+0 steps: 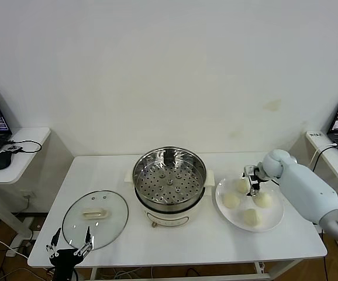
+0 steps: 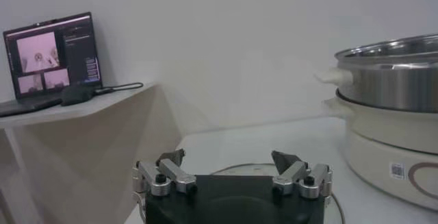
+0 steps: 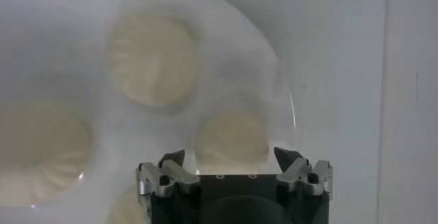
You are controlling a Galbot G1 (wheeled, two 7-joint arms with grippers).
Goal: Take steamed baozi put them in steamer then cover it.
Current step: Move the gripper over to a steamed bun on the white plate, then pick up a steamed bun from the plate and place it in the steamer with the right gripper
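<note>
The table (image 1: 175, 240) holds the steamer (image 1: 169, 186) at centre, the cover (image 1: 95, 218) near-left, and a plate (image 1: 274, 222) with four baozi (image 1: 231, 201) right. The right gripper (image 1: 252, 181) hovers over them, fingers apart; the left gripper (image 1: 69, 247) waits near-left, fingers apart.

We see even, soft room light in the head view, with faint shadows under the steamer (image 1: 169, 186) and glints on its steel rim. In the right wrist view the plate (image 3: 41, 13) and baozi (image 3: 152, 59) are blurred, close and washed out. The left wrist view looks dimmer.
</note>
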